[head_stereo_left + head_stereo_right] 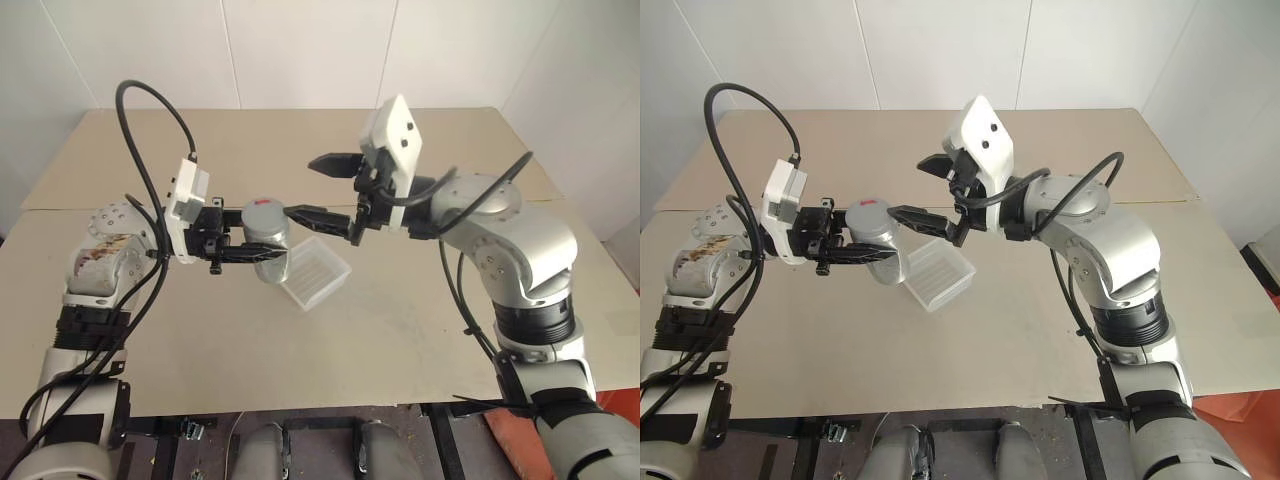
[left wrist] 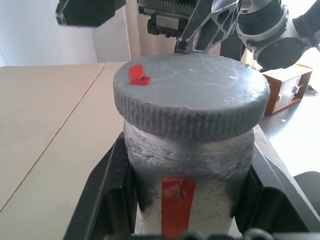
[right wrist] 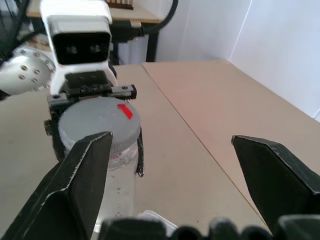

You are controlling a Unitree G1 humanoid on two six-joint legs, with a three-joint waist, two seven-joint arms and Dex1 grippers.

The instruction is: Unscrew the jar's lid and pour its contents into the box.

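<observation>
A robot's two arms meet above a tan surface. The left gripper is clamped around the body of the jar, a small silvery cylinder held upright in the air, its long axis vertical. One black finger sits on each side of the jar's body, below the cap. The lid, a flat grey screw cap with a small red mark on top, is still seated on the jar.

The right gripper points toward the jar from the robot's right, with its two fingers spread wide apart and nothing between them. One finger reaches almost to the lid's edge at about cap height; the other stands higher and further back. In the right wrist view the lid lies ahead and off toward one finger, not centred in the gap.

The box, a shallow translucent white tray, rests on the surface just below and beside the jar, toward the robot's right.

Judging from this, the unscrewing has not begun. The right gripper is the free one nearest the lid, and it would need to shift so the cap sits squarely between its fingers before closing.
</observation>
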